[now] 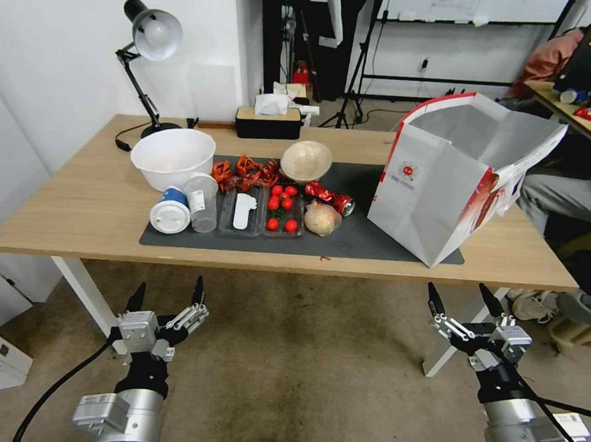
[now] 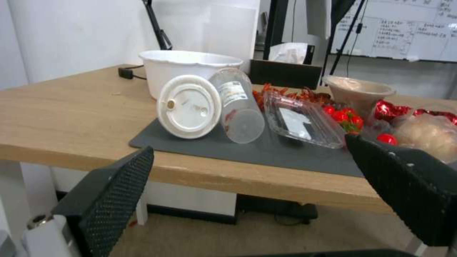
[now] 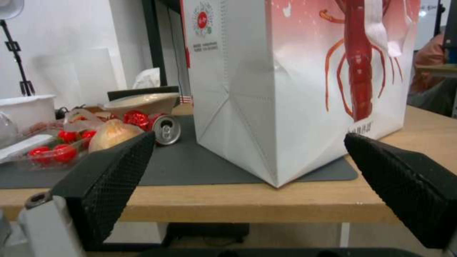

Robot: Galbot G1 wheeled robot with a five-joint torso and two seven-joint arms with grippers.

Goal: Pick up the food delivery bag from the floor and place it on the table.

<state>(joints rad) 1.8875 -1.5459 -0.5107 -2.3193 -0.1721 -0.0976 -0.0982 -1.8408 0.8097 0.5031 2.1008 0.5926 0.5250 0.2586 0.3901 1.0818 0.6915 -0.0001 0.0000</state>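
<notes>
The bag (image 1: pixel 454 184) stands upright on the table (image 1: pixel 76 201) at the head view's 2 o'clock, its near corner over the mat's (image 1: pixel 367 242) edge. A red crayfish print and a round red logo show; the small print is illegible. Left gripper (image 1: pixel 167 294) and right gripper (image 1: pixel 461 298) hang spread and empty above the floor (image 1: pixel 300 368).
</notes>
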